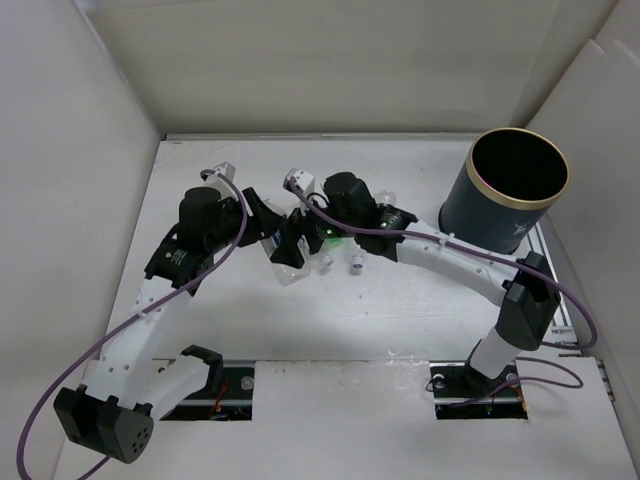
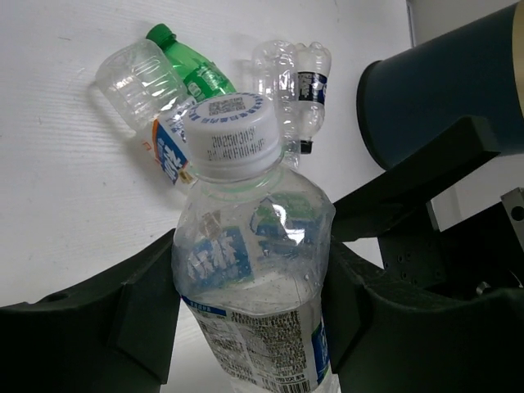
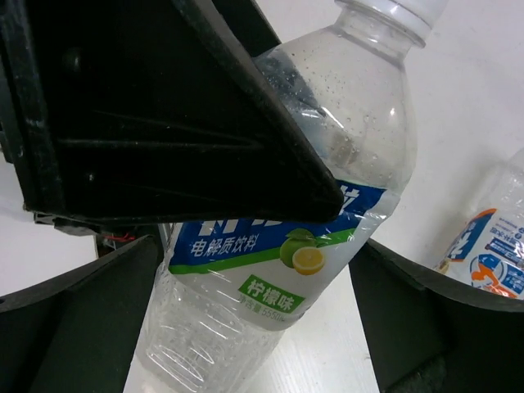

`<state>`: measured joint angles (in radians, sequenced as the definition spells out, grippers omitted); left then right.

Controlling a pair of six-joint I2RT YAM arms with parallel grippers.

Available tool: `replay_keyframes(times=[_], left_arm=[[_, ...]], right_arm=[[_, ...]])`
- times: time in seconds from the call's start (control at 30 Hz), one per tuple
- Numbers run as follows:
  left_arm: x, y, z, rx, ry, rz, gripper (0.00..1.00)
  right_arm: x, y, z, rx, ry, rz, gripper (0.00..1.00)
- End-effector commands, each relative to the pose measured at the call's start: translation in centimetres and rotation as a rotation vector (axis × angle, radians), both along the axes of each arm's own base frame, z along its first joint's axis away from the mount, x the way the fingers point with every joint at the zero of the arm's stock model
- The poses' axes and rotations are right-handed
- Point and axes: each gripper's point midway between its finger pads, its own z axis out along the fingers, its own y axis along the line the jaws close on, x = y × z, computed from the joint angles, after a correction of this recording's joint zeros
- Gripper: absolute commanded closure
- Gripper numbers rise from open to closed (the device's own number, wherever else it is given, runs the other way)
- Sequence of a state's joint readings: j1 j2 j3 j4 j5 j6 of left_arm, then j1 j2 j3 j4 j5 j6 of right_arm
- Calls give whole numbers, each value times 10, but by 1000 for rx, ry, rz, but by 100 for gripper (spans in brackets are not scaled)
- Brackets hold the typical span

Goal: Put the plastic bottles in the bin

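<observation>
At the near edge we find the two arm bases; the left arm [image 1: 130, 340] and the right arm [image 1: 460, 265] both reach toward the middle of the white table [image 1: 400, 310], where their heads meet.

The left gripper [image 2: 250, 307] is closed part-way onto a clear plastic bottle [image 2: 246, 246]. Its black fingers [image 2: 139, 315] press the body on both sides below the shoulder. The bottle's white cap [image 2: 233, 135] points away from the wrist, and it carries a blue and green label with a lemon on it.

The right gripper [image 3: 258, 319] stands wide apart and grips nothing. Its two fingers [image 3: 82, 319] straddle the same bottle at label height, and bare table shows between the bottle and the finger on the right of that wrist view. On the other side we cannot tell touch from gap.

Just beyond the held bottle, loose bottles lie together on the table:
- a blue-and-orange-labelled clear bottle, partly hidden behind the white cap;
- a green bottle [image 2: 192, 70] touching it;
- a ribbed clear bottle [image 2: 274, 70];
- a black-labelled bottle [image 2: 313, 86] alongside the ribbed one.

The bin [image 1: 495, 215], dark with a gold rim, stands upright at the far right of the table, well apart from both grippers. We see no bottle in the part of its black interior that shows.
</observation>
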<state>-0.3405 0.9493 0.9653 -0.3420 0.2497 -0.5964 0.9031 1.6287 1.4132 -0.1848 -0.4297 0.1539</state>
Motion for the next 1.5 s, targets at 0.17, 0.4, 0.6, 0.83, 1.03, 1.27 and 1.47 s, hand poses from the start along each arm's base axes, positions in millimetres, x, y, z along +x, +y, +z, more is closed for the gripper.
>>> replay_keyframes(times=[0.17, 0.4, 0.6, 0.83, 1.03, 1.27, 1.47], left_arm=[[0, -7, 58, -78, -154, -23, 100], [5, -2, 77, -110, -198, 26, 100], [8, -6, 99, -152, -241, 20, 98], [13, -7, 112, -191, -270, 36, 24], [21, -12, 132, -234, -298, 33, 0], [27, -3, 138, -209, -282, 98, 0], [30, 13, 124, -169, -255, 187, 0]], right_arm=[[0, 30, 16, 72, -16, -46, 6], [5, 34, 2, 64, 50, -98, 45], [9, 34, -15, 43, 87, -138, 100], [9, 33, -17, 54, 96, -152, 100], [14, 26, -19, 52, 89, -200, 100], [44, 4, -12, 71, 85, -330, 100], [68, -30, 18, 159, 52, -457, 100]])
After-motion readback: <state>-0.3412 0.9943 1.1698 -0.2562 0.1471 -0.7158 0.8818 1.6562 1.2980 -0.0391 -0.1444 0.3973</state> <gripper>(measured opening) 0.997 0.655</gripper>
